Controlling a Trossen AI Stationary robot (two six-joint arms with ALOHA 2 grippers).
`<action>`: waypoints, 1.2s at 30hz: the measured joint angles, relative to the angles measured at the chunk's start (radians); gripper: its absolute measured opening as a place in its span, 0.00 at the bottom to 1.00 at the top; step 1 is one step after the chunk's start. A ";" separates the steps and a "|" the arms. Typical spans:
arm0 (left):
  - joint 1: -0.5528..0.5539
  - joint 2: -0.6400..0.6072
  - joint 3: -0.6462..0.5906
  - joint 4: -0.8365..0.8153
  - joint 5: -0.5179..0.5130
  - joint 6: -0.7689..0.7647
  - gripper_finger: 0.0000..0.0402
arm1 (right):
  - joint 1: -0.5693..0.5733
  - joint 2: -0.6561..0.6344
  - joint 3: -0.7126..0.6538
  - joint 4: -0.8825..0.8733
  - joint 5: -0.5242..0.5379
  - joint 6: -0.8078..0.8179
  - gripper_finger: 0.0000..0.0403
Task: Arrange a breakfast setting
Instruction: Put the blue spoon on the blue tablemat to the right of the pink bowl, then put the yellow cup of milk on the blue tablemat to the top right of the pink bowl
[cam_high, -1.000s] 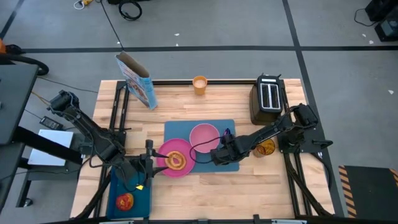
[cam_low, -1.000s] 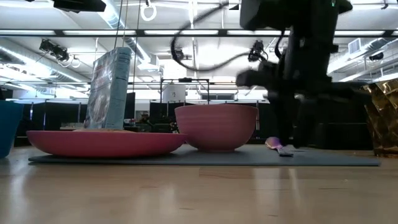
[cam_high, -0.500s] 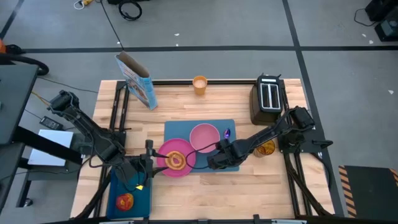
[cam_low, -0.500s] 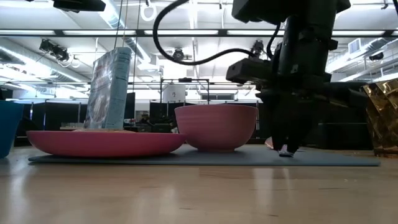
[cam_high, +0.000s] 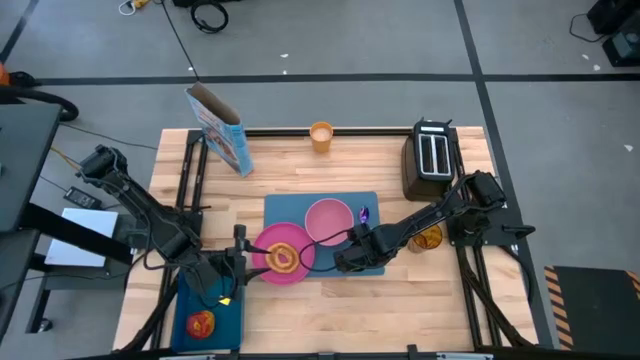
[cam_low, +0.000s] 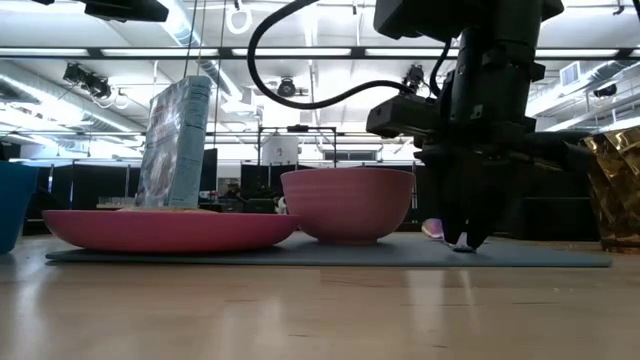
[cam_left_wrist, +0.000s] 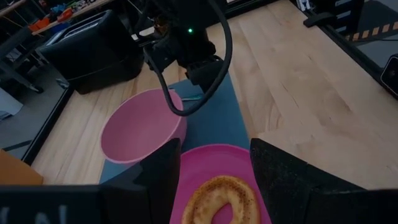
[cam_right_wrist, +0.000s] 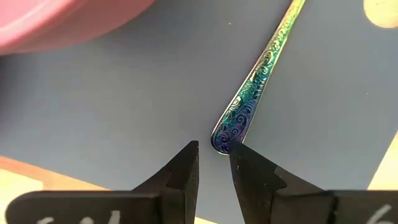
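over on the left, our left gripper (cam_high: 238, 262) waits spread wide beside the pink plate (cam_high: 266, 258) with its toast (cam_high: 283, 258). moving right past the bowl (cam_high: 328, 219), our right gripper (cam_right_wrist: 212, 160), fingers narrowed, hovers at the spoon (cam_right_wrist: 256, 81) handle's tip on the placemat (cam_right_wrist: 124, 99), apparently about to grasp it.

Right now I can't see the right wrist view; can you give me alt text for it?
The right hand hangs just over the blue placemat, its two dark fingertips slightly apart at the handle end of the iridescent blue-purple spoon, which lies flat and runs away from the camera. An edge of the pink bowl shows in one corner.
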 joint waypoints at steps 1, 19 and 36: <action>0.000 0.000 0.000 0.000 0.000 -0.001 0.50 | 0.000 0.000 0.000 -0.001 -0.005 0.000 0.25; 0.000 0.000 0.000 0.000 0.000 0.003 0.50 | 0.000 -0.003 0.000 -0.023 -0.021 0.019 0.25; -0.002 0.000 0.000 -0.006 0.000 0.000 0.50 | 0.004 -0.025 0.072 -0.126 -0.018 0.003 0.25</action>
